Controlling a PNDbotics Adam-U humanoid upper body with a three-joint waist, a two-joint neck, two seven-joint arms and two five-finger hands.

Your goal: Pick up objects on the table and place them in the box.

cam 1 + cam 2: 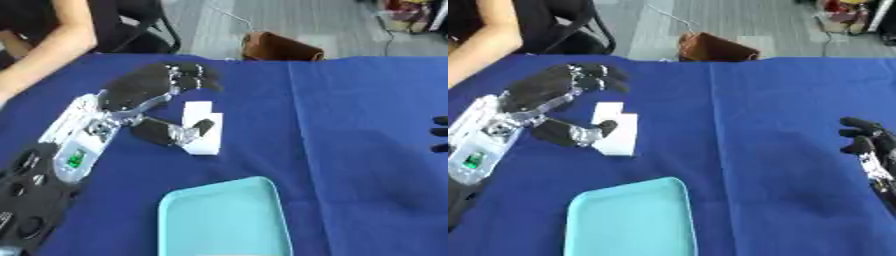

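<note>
White flat object lies on the blue-covered worktop, left of centre; it looks like a small box or two stacked cards, exact kind not discernible. Left hand is over it: fingers curled at the far side of the object, thumb hovering above it. Whether the fingers touch the white object cannot be told; the thumb does not touch it. The object is not lifted.

Light teal tray sits on the worktop nearer the camera, just right of the left forearm, apart from the white object.

Right hand shows at the right edge, well apart from the object, fingers relaxed and slightly bent, holding nothing.

Brown bag-like item stands beyond the far worktop edge.
</note>
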